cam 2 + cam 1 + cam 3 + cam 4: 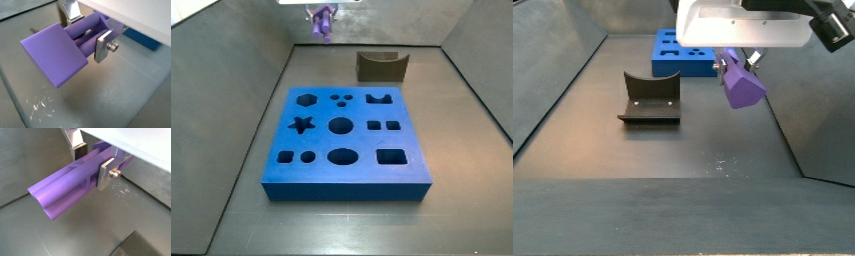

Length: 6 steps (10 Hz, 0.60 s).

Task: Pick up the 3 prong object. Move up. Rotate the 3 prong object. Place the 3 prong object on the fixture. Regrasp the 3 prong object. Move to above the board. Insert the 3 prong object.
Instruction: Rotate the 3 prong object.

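Note:
The light-purple 3 prong object point(67, 190) point(60, 52) hangs in the air, clamped between the silver fingers point(105, 173) of my gripper point(92, 162) point(87, 32), which is shut on it. Both wrist views show its prongs, and one its flat end plate, sticking out past the fingers. In both side views the 3 prong object point(323, 20) point(742, 85) hangs high above the floor under the gripper point(738, 58). The dark olive-brown fixture point(381, 66) point(649, 100) stands on the floor, apart from the piece. The blue board point(346, 140) point(684, 52) lies flat with its shaped cutouts.
Grey sloping walls point(245, 110) enclose the dark floor point(660, 155). A corner of the blue board point(141, 39) shows behind the gripper in a wrist view.

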Motion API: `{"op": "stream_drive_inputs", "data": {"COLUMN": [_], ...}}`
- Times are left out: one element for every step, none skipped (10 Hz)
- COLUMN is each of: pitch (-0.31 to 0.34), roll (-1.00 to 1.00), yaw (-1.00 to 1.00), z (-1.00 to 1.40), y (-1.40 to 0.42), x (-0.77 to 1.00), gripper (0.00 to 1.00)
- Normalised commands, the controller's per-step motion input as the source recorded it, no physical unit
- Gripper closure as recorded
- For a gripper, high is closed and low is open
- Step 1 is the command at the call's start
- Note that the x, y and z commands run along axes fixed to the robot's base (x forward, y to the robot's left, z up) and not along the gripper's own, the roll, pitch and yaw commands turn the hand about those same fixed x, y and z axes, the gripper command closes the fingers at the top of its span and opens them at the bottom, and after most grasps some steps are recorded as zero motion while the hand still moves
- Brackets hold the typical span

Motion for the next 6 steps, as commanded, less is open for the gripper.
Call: {"op": "stream_drive_inputs", "data": {"pitch": [-0.003, -0.003, -0.003, -0.003, -0.003, -0.003], "roll": [0.0, 0.0, 0.0, 0.0, 0.0, 0.0], "yaw": [-1.0, -1.0, -1.0, -1.0, -1.0, -1.0], "z": [-0.04, -0.04, -0.04, -0.04, -0.04, -0.04], "y": [0.02, 0.02, 0.02, 0.02, 0.02, 0.02], "x": [0.03, 0.03, 0.03, 0.03, 0.03, 0.03], "gripper": [1.0, 1.0, 1.0, 1.0, 1.0, 1.0]}}
